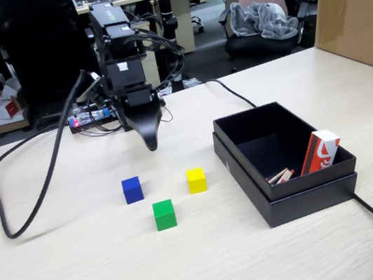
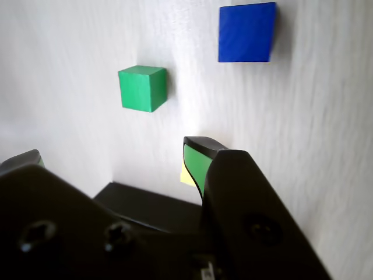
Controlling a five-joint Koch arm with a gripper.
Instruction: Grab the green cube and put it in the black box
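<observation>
The green cube sits on the pale table, nearest the front of three cubes; in the wrist view the green cube lies ahead of the jaws, free and untouched. My gripper hangs above the table behind the cubes, pointing down. In the wrist view the gripper is open, its green-padded jaws wide apart with nothing held between them. The black box stands to the right of the cubes in the fixed view, low-walled and open-topped.
A blue cube and a yellow cube lie just behind the green one. Inside the box leans a red-and-white packet. A brown carton stands far right. Black cables run across the table.
</observation>
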